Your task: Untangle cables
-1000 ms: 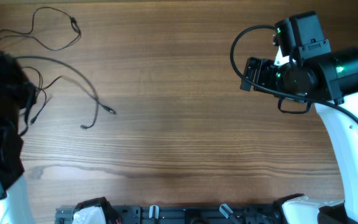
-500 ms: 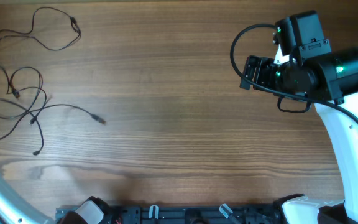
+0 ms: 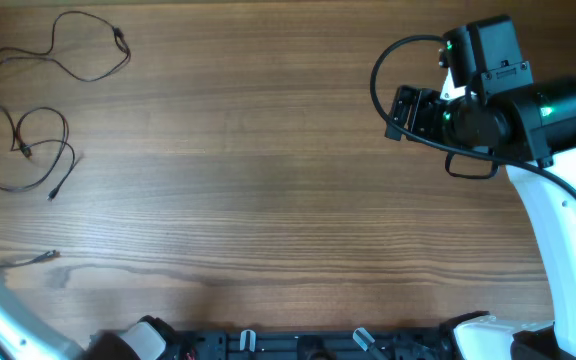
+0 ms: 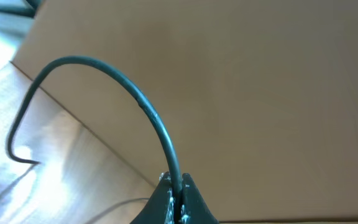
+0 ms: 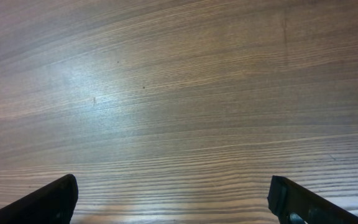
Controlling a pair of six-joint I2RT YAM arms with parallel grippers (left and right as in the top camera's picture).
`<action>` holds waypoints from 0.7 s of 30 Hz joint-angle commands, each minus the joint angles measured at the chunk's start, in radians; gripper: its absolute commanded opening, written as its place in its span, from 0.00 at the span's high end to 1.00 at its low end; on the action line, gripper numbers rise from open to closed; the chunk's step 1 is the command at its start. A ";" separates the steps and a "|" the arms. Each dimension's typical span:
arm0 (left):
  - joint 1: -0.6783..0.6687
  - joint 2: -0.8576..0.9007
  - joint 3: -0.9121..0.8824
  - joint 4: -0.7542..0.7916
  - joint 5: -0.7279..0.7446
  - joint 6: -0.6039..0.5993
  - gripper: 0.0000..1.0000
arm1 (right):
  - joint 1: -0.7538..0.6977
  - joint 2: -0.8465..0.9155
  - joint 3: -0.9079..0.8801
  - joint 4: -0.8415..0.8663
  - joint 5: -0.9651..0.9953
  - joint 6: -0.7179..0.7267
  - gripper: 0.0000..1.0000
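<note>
Left gripper (image 4: pixel 176 198) pinching cable (image 4: pixel 104 67); right gripper (image 5: pixel 173 191) wide, empty; 2 loose cables (image 3: pixel 67 125) far left.

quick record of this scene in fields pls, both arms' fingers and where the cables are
left fingers: shut on a thin black cable
right fingers: open, over bare table, holding nothing
upper loop: loose, overhead's top left corner
lower loop: loose, just below it, not touching it
cable end: lies at left edge, runs out of view
</note>
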 commanded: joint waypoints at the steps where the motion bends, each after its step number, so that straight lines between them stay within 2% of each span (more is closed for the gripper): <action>1: 0.008 0.123 0.004 -0.049 -0.030 0.098 0.96 | 0.002 0.012 -0.004 0.004 -0.009 -0.010 0.00; 8: 0.078 0.287 0.004 -0.104 0.167 0.086 0.96 | 0.003 0.012 -0.004 -0.006 -0.009 -0.006 0.00; 12: 0.129 0.390 0.004 -0.158 0.177 0.068 0.96 | 0.002 0.012 -0.004 0.013 -0.009 -0.003 0.00; 21: 0.130 0.576 0.003 -0.214 0.246 0.076 0.96 | 0.003 0.012 -0.004 0.032 -0.009 0.027 0.01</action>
